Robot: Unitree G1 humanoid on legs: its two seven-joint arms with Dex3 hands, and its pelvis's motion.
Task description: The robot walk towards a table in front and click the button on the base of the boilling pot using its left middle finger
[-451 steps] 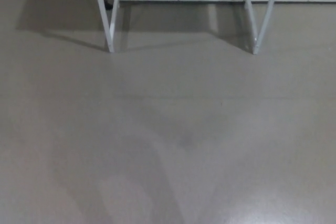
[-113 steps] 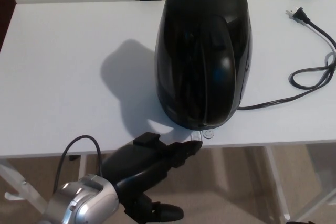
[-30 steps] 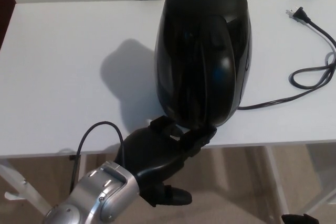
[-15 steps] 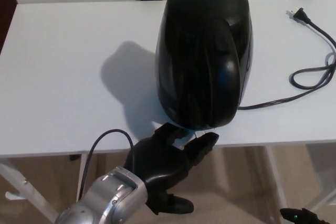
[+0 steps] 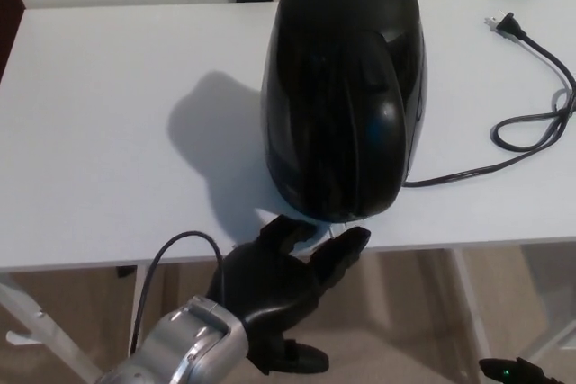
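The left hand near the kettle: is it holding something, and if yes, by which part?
Nothing is held. The left hand is open below the base of the black kettle, fingers apart, at the table edge.

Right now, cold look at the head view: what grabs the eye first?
The big glossy black kettle dominates, standing near the front edge of the white table. Just below it, the robot's left hand reaches up from the lower left, fingers apart, fingertips at the kettle's base by the table edge. At far right, the black power cord lies looped on the table, its plug unplugged.
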